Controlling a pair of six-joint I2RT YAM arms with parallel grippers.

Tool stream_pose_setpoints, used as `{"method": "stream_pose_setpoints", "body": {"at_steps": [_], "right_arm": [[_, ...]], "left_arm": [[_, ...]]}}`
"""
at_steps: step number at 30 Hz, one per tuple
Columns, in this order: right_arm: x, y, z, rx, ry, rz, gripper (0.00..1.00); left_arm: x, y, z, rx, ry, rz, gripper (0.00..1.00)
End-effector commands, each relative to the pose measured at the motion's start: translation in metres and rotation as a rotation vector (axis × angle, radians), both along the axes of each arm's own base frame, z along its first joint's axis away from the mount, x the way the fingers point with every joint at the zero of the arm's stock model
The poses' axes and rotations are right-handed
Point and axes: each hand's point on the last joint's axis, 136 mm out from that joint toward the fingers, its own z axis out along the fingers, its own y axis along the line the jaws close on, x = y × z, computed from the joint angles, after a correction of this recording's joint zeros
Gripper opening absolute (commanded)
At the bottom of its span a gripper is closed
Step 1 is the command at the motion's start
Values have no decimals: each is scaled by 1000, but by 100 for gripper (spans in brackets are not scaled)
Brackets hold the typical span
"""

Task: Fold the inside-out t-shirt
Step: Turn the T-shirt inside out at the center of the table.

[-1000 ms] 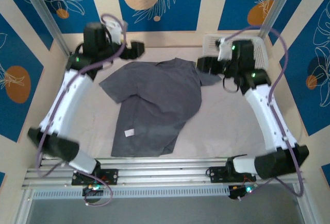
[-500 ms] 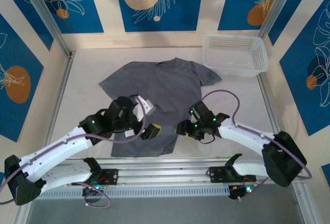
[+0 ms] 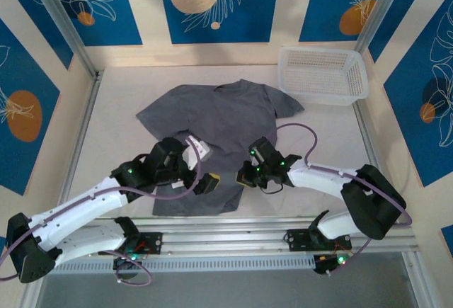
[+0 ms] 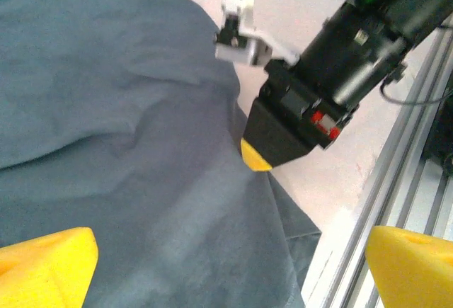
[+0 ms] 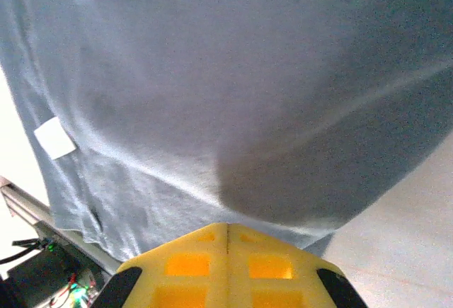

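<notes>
The inside-out t-shirt [image 3: 212,127] lies spread flat on the white table, slate grey, collar toward the back. My left gripper [image 3: 207,183] hovers over its lower hem area. In the left wrist view that gripper [image 4: 226,272] is open, its yellow fingertips [image 4: 46,265] wide apart above the cloth [image 4: 127,145]. My right gripper [image 3: 243,178] is at the shirt's right side edge near the hem. Its yellow fingers [image 5: 228,255] are pressed together with the cloth [image 5: 212,95] at their tips. A white tag [image 5: 54,138] shows on the fabric.
A white plastic basket [image 3: 322,74] stands at the back right corner. The aluminium rail [image 3: 226,241] runs along the near edge, close to both grippers and seen as a metal strip [image 4: 396,180] beside the shirt's hem. Frame posts stand at the back corners.
Both arms have swung from the back of the table down to the shirt's near hem. The right gripper has since closed at the shirt's right edge; the left has stayed open.
</notes>
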Motion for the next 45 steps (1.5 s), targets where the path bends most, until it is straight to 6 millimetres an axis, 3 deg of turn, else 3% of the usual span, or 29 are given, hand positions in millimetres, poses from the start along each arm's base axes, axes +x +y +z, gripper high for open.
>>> {"method": "stream_pose_setpoints", "body": {"at_steps": [1,5,10,13,15,17,23,24,26,27,31,35,39,41,43,45], "right_arm": [[4,8,29,39,-53,23,0],[4,5,28,25,-49,11,2],[6,-20,19,-24,-37,-100,36],[7,-33,24,-33,-60,-147,45],[7,-39,29,-35,-75,-156,46],[4,-44,31,-40,-80,-157,46],[-1,-51,33,-36,-89,-160,47],[-2,-51,32,-35,-89,-158,47],[-2,-51,33,-31,-93,-148,47],[-2,-50,33,-31,-97,-143,47],[-1,-51,35,-42,-137,-103,48],[3,-46,45,-69,-316,58,53],[-3,-5,71,-51,-721,400,56],[-10,20,82,-55,-978,558,58],[-12,40,91,-63,-1172,622,68],[-8,54,91,-94,-1249,646,69]], "left_arm": [[-9,-8,-18,24,19,-23,97],[-22,-27,-62,108,108,-51,97],[-35,-39,-125,291,229,-23,98],[-36,-43,-151,359,273,9,97],[-31,-43,-161,401,264,44,90],[-24,-44,-163,412,249,79,78],[-19,-47,-150,372,223,102,47],[-20,-46,-149,370,223,100,38],[-20,-45,-149,375,228,101,6],[-21,-45,-148,374,232,100,0],[-22,-47,-136,320,252,105,0],[-13,-50,-92,157,288,124,0],[-1,-49,-46,-16,326,113,0],[5,-47,-31,-63,336,113,0],[9,-44,-21,-104,351,116,0],[12,-41,-12,-135,355,123,0]]}}
